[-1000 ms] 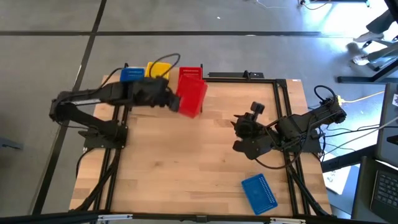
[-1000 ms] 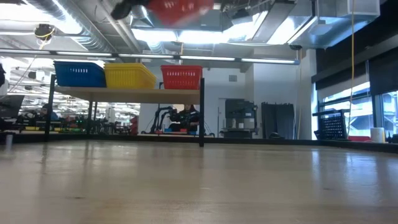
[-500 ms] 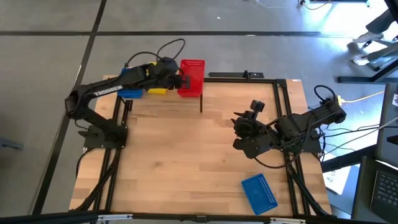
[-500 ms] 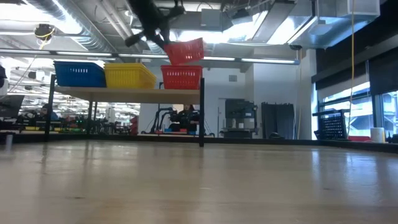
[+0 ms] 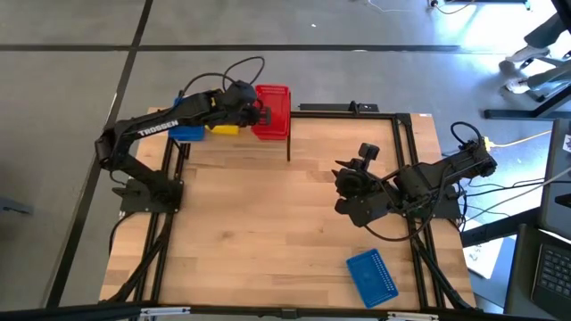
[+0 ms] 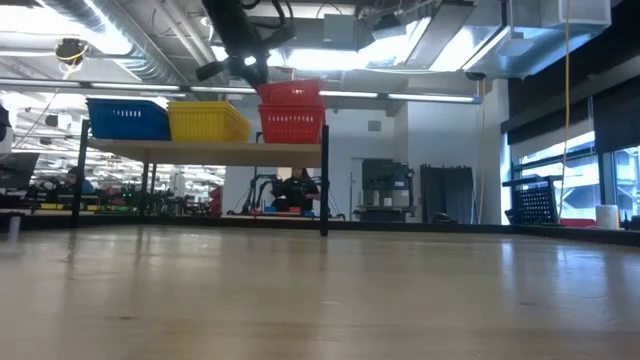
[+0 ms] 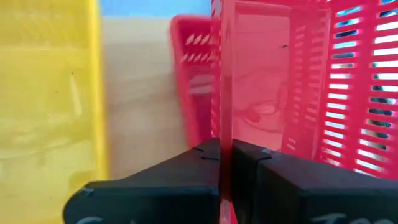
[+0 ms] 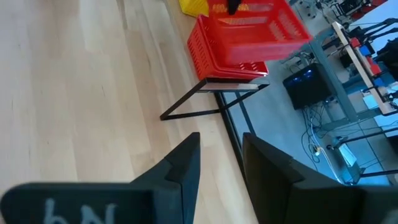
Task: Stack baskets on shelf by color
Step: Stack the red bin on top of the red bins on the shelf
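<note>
The wooden shelf (image 6: pixel 200 152) stands at the table's far left on black posts. On it sit a blue basket (image 6: pixel 127 120), a yellow basket (image 6: pixel 208 122) and a red basket (image 6: pixel 292 125), each on its bottom. A second red basket (image 6: pixel 290 93) sits on top of the shelf's red one, with my left gripper (image 5: pixel 253 114) shut on it. Another blue basket (image 5: pixel 370 276) lies on the table near its near right corner. My right gripper (image 5: pixel 355 183) waits open above the table's right half. My left gripper holds the upper red basket by the top of its side wall (image 7: pixel 225 134) facing the yellow basket (image 7: pixel 50 93). One finger (image 7: pixel 193 163) is outside the wall, the other (image 7: pixel 264 165) inside. The fingers come from the table's left, slanting down. The basket is tilted, its bottom not yet settled in the lower red basket (image 7: pixel 186 74).
The shelf's black front post (image 5: pixel 288 143) stands just near of the red baskets. A black frame rail (image 5: pixel 348 111) runs along the table's far edge. Bare wooden tabletop (image 5: pixel 268 223) spreads between the two arms.
My left gripper, shut on the red basket, has moved from over the table toward the far edge and down to the shelf. The basket was tilted and high; now it is lower, at the shelf's red basket, but still tilted.
</note>
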### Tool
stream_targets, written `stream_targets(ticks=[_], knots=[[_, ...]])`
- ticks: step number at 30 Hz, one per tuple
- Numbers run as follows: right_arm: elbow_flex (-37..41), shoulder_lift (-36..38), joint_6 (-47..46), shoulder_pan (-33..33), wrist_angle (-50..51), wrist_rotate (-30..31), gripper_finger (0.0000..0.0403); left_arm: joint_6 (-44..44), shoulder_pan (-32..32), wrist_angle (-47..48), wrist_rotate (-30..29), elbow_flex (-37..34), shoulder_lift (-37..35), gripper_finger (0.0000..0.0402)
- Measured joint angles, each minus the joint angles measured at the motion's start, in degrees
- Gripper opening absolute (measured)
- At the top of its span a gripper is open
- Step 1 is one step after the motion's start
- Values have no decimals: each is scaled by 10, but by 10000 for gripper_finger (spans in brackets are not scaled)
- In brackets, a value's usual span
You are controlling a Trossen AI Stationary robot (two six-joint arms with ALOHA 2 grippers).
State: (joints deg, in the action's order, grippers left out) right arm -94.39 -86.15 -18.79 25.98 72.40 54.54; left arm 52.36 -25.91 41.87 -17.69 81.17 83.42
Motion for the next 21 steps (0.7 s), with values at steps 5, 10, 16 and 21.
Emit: stream_targets(ticks=[5, 10, 16, 21], knots=[[0, 0, 1, -4, 2, 0, 117, -15, 2, 12, 20, 0, 8, 2], [0, 0, 12, -6, 2, 0, 117, -33, 2, 10, 30, 0, 7, 22], [0, 0, 12, -6, 2, 0, 117, -31, 1, 10, 29, 0, 7, 58], [0, 0, 13, -6, 3, 0, 117, -40, -1, -13, 28, 0, -2, 72]])
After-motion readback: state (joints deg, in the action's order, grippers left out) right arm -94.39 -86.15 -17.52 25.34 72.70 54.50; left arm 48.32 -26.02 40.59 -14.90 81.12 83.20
